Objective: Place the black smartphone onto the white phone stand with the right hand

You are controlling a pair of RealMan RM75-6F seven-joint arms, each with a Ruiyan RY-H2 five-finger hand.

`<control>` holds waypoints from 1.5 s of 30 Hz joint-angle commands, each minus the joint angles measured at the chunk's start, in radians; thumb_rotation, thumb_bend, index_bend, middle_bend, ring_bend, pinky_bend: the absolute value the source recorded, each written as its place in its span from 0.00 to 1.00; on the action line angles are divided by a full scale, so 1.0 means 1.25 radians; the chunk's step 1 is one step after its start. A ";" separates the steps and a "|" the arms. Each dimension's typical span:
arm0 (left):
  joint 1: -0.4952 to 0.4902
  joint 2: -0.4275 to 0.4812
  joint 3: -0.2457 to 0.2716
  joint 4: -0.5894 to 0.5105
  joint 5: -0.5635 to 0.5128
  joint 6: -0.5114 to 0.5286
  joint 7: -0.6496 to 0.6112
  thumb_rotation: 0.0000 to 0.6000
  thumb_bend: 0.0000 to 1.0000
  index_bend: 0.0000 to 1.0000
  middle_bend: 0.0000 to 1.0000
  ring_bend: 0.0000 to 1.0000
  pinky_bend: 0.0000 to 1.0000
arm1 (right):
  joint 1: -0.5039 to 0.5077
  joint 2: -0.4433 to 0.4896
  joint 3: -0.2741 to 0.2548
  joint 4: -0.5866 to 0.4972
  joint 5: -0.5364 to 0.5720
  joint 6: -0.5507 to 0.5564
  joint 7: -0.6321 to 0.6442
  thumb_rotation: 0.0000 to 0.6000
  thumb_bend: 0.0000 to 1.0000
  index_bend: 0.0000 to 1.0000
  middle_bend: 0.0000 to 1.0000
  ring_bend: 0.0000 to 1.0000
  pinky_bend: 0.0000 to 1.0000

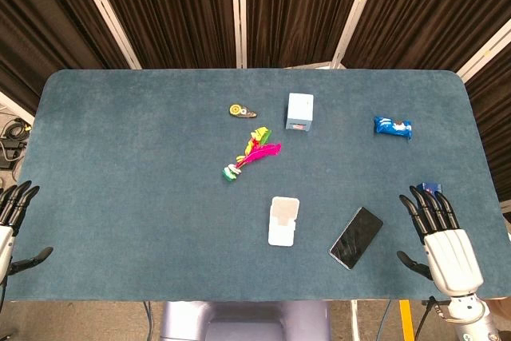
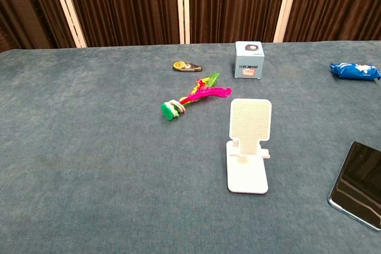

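Observation:
The black smartphone (image 1: pixel 356 237) (image 2: pixel 359 184) lies flat on the blue table, to the right of the white phone stand (image 1: pixel 283 220) (image 2: pixel 248 144). The stand is upright with nothing on it. My right hand (image 1: pixel 443 241) hovers near the table's front right corner, fingers spread, a short way right of the phone and not touching it. My left hand (image 1: pixel 9 217) shows only partly at the front left edge, fingers apart and holding nothing. Neither hand appears in the chest view.
A light blue box (image 1: pixel 299 112) (image 2: pixel 249 59) stands behind the stand. A pink and green toy (image 1: pixel 251 153) (image 2: pixel 193 99) and a small yellow-black item (image 1: pixel 242 111) (image 2: pixel 186 66) lie centre-left. A blue snack packet (image 1: pixel 393 127) (image 2: pixel 355 71) lies back right. A small blue thing (image 1: pixel 429 188) sits by my right fingertips.

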 commanded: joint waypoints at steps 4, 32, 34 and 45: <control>0.001 0.001 0.000 0.000 -0.001 0.000 0.000 1.00 0.00 0.00 0.00 0.00 0.00 | 0.001 0.000 -0.002 0.001 0.000 -0.005 -0.001 1.00 0.00 0.00 0.00 0.00 0.00; -0.041 -0.039 -0.029 0.008 -0.092 -0.080 0.077 1.00 0.00 0.00 0.00 0.00 0.00 | 0.327 -0.114 -0.141 0.545 -0.319 -0.259 0.217 1.00 0.00 0.07 0.02 0.00 0.00; -0.042 -0.041 -0.030 0.009 -0.094 -0.081 0.080 1.00 0.00 0.00 0.00 0.00 0.00 | 0.339 -0.121 -0.147 0.552 -0.328 -0.261 0.210 1.00 0.00 0.07 0.03 0.00 0.00; -0.046 -0.049 -0.029 0.012 -0.105 -0.090 0.096 1.00 0.00 0.00 0.00 0.00 0.00 | 0.401 -0.139 -0.176 0.553 -0.349 -0.311 0.148 1.00 0.00 0.08 0.04 0.00 0.00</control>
